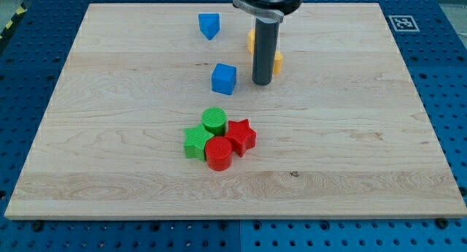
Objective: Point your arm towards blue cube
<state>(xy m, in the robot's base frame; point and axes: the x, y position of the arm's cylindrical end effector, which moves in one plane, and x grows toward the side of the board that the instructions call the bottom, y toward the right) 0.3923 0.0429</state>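
Note:
The blue cube (224, 78) sits on the wooden board (109, 135), above the middle. My tip (262, 82) stands just to the cube's right, a small gap apart from it. A second blue block (209, 25), wedge-like in shape, lies near the view's top. Two yellow blocks are partly hidden behind my rod: one (250, 41) to its left and one (277, 62) to its right; their shapes cannot be made out.
A tight cluster lies below the middle: a green cylinder (214, 120), a green star (197, 142), a red star (241, 136) and a red cylinder (218, 154). A marker tag (401, 22) sits at the board's top right corner.

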